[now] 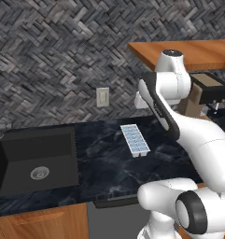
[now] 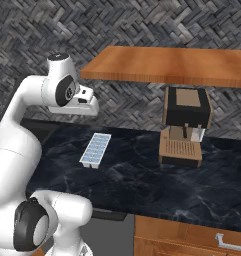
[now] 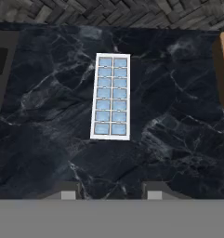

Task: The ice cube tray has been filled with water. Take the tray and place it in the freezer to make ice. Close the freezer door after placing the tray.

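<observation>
The ice cube tray [image 3: 111, 96] looks like smooth white plastic, its cells filled with pale blue water [image 3: 112, 82]. It lies on a table [image 3: 178, 139] of dark, polished, white-veined marble. The wall [image 1: 48, 56] is rough grey woven stone. The shelf [image 2: 172, 65] is warm matt wood; the sink [image 1: 34, 158] is matt black.

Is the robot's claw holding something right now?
No, nothing. The claw is open above the counter, and the ice cube tray lies there untouched.
</observation>
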Tool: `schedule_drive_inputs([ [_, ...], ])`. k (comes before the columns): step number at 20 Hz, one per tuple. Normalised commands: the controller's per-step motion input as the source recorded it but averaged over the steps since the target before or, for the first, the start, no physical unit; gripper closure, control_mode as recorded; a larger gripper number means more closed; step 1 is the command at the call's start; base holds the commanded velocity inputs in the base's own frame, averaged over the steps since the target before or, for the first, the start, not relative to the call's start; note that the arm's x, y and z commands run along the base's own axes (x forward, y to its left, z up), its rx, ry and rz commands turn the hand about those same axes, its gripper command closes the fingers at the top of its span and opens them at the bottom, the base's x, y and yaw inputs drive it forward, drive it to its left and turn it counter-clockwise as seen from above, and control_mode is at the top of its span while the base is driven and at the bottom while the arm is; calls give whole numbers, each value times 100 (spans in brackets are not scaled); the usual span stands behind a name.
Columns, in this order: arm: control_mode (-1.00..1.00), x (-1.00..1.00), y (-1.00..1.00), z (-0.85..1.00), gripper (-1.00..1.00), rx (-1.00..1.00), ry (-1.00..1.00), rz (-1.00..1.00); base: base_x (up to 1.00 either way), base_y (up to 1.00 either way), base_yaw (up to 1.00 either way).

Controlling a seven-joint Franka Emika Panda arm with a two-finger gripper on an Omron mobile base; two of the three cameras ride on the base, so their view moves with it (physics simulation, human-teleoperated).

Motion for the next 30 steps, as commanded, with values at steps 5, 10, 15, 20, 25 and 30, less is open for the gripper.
schedule_drive_inputs([
  [5, -100, -25, -4, -4, -100, 0, -14, -1, 0, 0, 0],
  [10, -100, -55, -10, -16, -100, 0, -14, -4, 0, 0, 0],
  [15, -100, -17, -12, -4, -100, 0, -8, -2, 0, 0, 0],
  [20, -100, -21, -9, -31, -100, 0, 0, -2, 0, 0, 0],
  [25, -100, -19, -13, -44, -100, 7, 0, -11, 0, 0, 0],
  [30, -100, -7, -14, -32, -100, 19, 0, -15, 0, 0, 0],
])
